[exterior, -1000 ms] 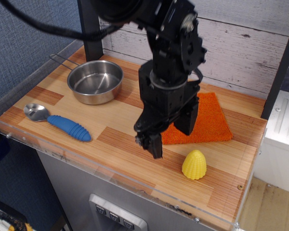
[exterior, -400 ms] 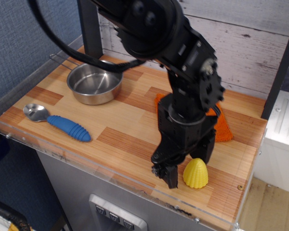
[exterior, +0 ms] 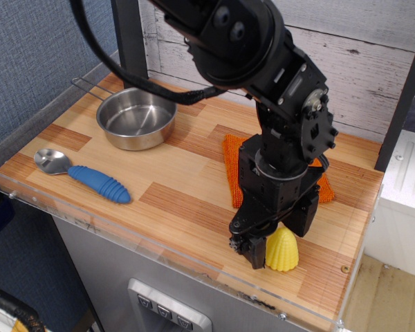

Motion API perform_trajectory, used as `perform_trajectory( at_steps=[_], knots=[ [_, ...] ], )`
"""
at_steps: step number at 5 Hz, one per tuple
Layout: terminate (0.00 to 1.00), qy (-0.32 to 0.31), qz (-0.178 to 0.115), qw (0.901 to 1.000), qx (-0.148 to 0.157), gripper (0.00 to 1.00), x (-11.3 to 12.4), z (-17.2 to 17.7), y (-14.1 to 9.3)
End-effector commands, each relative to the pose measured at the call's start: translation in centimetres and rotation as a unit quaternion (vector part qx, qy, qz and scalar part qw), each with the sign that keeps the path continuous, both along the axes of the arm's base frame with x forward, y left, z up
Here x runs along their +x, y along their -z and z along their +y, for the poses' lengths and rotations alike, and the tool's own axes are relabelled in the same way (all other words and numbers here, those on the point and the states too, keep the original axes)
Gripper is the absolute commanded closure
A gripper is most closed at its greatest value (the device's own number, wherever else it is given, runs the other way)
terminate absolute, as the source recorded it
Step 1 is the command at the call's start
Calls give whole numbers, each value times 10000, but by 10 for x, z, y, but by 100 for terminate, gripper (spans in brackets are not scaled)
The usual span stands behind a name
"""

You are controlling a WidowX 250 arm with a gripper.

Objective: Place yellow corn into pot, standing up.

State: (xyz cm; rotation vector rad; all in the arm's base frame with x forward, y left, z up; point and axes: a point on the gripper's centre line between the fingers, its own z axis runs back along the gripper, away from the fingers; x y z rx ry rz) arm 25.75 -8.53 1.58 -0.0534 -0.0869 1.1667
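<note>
Wooden table top [exterior: 173, 194], striped light and dark planks, clear acrylic rim along its front and left edges. Everything below is placed relative to the pot.

Black robot arm [exterior: 263, 76] comes in from the top of the frame and reaches down toward the front right corner of the table, far right of the pot and nearer the camera. Its gripper [exterior: 270, 245] is low at the table surface, right at the yellow corn. One dark finger [exterior: 252, 250] is visible just left of the corn and appears to touch it; the other finger is visible behind and right of the corn. Jaws are spread with the corn between them; cannot tell from this view whether they are actually squeezing it.

Orange cloth [exterior: 236, 169] lies flat to the right of the pot, mostly covered by the arm, only the left part and a right corner showing.

Pot [exterior: 137, 117], shiny steel, sits at the back left of the table, thin wire handle pointing left and back. Inside is bare metal.

Spoon [exterior: 83, 174] with ribbed blue handle and metal bowl lies in front of the pot, well apart from it.

Yellow corn [exterior: 282, 249] stands upright on its base, tip up, on the table far right and front of the pot, well apart from it, near the front edge.
</note>
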Motion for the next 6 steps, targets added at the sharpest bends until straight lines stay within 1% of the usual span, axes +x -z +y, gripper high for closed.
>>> perform_trajectory(
  at_steps=[1, 2, 3, 6],
  knots=[
    [0, 89, -143, 9999, -4, 0, 5, -13, -3],
    [0, 99, -138, 9999, 7, 0, 3, -17, 2],
    [0, 97, -146, 9998, 40, 100, 1, -18, 3],
    [0, -9, -171, 9998, 62, 100, -1, -11, -1]
  ],
)
